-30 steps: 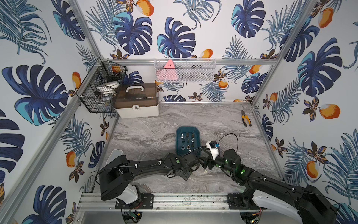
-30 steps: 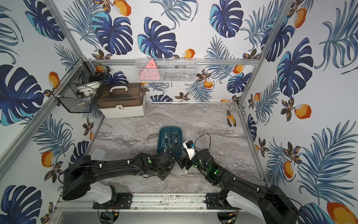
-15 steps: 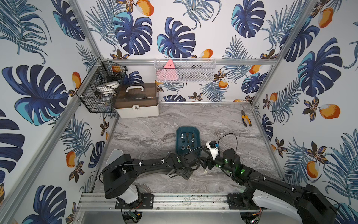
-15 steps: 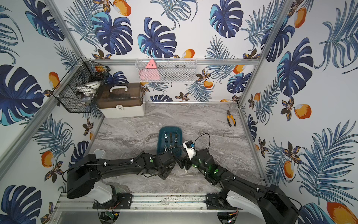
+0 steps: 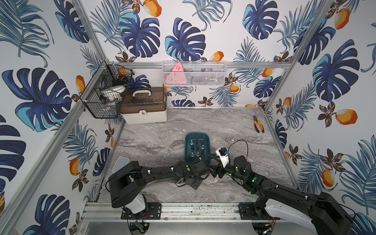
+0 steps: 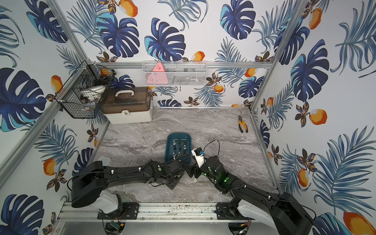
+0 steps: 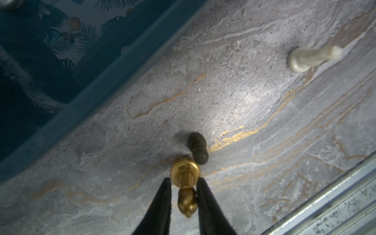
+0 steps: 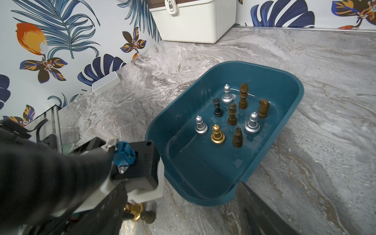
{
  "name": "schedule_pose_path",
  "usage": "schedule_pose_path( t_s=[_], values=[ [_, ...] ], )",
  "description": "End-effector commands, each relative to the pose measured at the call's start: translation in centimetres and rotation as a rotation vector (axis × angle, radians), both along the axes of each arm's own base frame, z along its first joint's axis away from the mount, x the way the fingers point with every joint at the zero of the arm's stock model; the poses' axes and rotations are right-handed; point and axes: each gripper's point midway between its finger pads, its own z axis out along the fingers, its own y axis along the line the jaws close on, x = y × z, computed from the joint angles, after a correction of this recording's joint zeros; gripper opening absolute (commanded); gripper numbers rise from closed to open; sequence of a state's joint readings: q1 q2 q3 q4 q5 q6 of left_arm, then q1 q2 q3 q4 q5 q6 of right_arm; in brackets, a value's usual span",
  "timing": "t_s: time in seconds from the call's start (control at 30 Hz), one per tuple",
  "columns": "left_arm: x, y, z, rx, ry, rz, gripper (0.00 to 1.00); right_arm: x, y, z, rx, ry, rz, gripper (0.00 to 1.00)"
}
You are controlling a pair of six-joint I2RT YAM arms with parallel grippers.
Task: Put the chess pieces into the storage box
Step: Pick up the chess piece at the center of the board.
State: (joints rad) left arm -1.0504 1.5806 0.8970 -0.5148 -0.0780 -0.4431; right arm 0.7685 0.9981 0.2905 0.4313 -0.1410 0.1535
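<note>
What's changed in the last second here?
The left arm dipped slightly, and the left pincer has narrowed around the golden chess piece lying on the table; a firm grip isn't clear. The storage box and white chess piece stayed put.

We saw walls (image 5: 223, 30) papered white with large blue tropical leaves and orange fruit, edged by aluminium rails (image 5: 142, 64). Below them lay a grey marbled surface (image 5: 213, 122), evenly lit. A white mesh basket (image 5: 194, 74) hung on the back wall, and a black wire basket (image 5: 103, 93) hung beside a white case (image 5: 145, 116) with a brown lid.
</note>
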Motion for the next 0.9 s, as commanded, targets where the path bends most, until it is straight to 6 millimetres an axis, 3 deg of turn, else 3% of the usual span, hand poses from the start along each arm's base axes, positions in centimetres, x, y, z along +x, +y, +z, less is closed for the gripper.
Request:
schedule_pose_path(
  t_s=[0.0,0.57,0.87],
  values=[
    [0.0,-0.6,0.2,-0.015,0.003,-0.031,0.22,0.5,0.3,1.4,0.042,-0.024,-0.016,0.85],
    [0.3,-0.6,1.6,-0.020,-0.025,-0.033,0.14,0.7,0.7,0.9,0.029,-0.001,-0.007,0.88],
    [1.9,0.3,6.7,-0.064,-0.036,0.032,0.13,0.9,-1.0,2.0,0.057,-0.052,-0.087,0.89]
  ],
)
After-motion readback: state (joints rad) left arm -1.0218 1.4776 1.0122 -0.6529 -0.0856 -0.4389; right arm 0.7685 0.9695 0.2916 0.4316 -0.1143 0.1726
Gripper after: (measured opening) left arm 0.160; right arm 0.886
